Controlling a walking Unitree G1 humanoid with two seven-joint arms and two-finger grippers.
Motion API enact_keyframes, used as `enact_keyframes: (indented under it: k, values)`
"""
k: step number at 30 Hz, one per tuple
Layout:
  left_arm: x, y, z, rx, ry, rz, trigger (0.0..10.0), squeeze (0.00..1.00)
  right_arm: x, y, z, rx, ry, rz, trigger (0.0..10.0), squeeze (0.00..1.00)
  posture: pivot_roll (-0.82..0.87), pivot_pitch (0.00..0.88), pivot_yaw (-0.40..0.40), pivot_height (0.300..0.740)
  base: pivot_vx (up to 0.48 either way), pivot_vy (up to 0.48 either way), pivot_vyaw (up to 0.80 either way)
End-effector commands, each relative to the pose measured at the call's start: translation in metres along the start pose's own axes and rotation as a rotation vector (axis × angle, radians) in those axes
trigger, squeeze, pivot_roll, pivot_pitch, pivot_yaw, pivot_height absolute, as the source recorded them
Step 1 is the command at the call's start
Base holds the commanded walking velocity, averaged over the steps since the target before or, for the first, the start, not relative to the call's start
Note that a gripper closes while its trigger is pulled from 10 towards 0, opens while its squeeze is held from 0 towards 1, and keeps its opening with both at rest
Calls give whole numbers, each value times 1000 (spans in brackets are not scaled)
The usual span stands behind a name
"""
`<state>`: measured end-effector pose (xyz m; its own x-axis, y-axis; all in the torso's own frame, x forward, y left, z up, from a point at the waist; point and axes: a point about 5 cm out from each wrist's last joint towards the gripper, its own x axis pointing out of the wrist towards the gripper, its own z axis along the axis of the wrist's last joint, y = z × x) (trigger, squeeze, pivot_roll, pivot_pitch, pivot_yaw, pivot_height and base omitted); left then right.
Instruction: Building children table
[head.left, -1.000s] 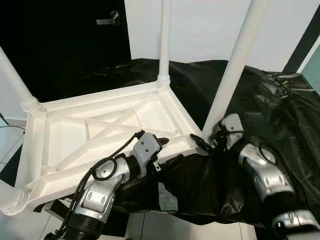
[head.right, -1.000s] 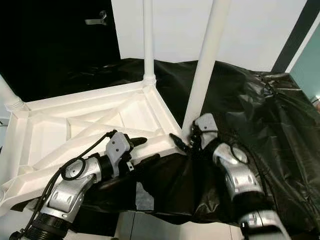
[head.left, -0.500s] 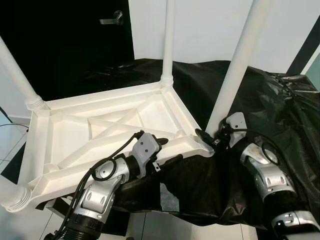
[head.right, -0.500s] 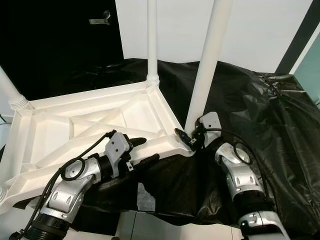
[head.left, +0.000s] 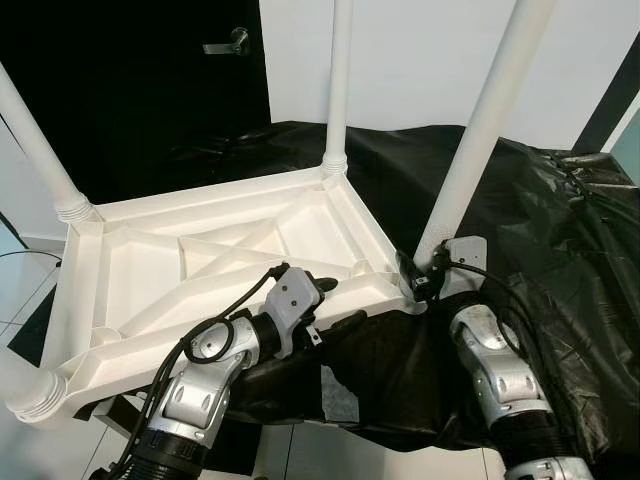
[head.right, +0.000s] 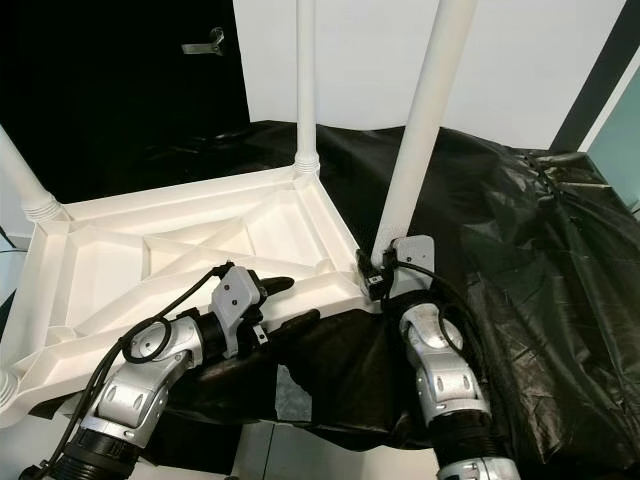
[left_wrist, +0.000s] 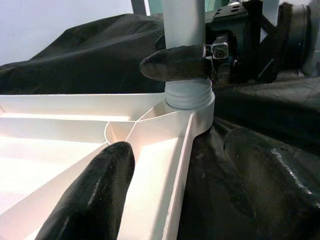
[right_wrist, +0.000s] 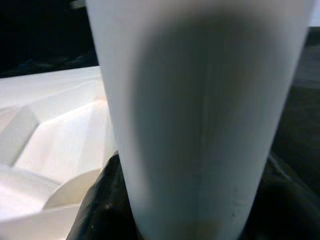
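Observation:
A white plastic children's table (head.left: 200, 250) lies upside down on a black sheet, its legs pointing up. My right gripper (head.left: 420, 278) is shut around the base of the near right leg (head.left: 480, 130), just above its threaded socket (left_wrist: 189, 97). One of its fingers (left_wrist: 175, 62) crosses the front of that leg, and the right wrist view looks at the leg (right_wrist: 200, 110) from very close. My left gripper (head.left: 335, 302) straddles the table's near rim, one finger (left_wrist: 95, 200) on the ribbed underside and the other outside, open around the rim.
Black plastic sheeting (head.left: 560, 230) covers the surface under and to the right of the table. Other legs stand at the far corner (head.left: 340, 80), the left corner (head.left: 35, 150) and the near left corner (head.left: 30, 395). A dark door with a handle (head.left: 225, 45) is behind.
My right gripper has turned at the base of the near right leg. The left gripper has kept its place around the rim.

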<state>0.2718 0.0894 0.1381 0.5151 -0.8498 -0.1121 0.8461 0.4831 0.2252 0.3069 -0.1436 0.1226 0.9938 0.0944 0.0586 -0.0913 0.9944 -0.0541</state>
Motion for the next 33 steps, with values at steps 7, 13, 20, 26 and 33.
enact_keyframes:
  k: [7,13,20,26,33]
  values:
    - [2,-2,-1,0,13,38,10000,0,-5,11,-9,40,56,-71,10000,0,58,0,-19,740,0,0,0]
    - [3,-1,0,4,11,34,10000,0,-7,1,-5,22,36,-55,10000,725,57,0,-21,740,0,0,0]
    - [4,-3,0,4,9,29,10000,0,-12,-13,1,-1,-12,118,10000,1000,56,0,-25,740,0,0,0]
    - [4,-4,0,1,6,25,10000,0,-13,-30,5,-30,-7,278,10000,933,53,0,-23,740,0,0,0]
    - [6,0,-1,5,10,9,10000,0,1,-36,11,-126,35,541,10000,0,29,0,18,740,0,0,0]
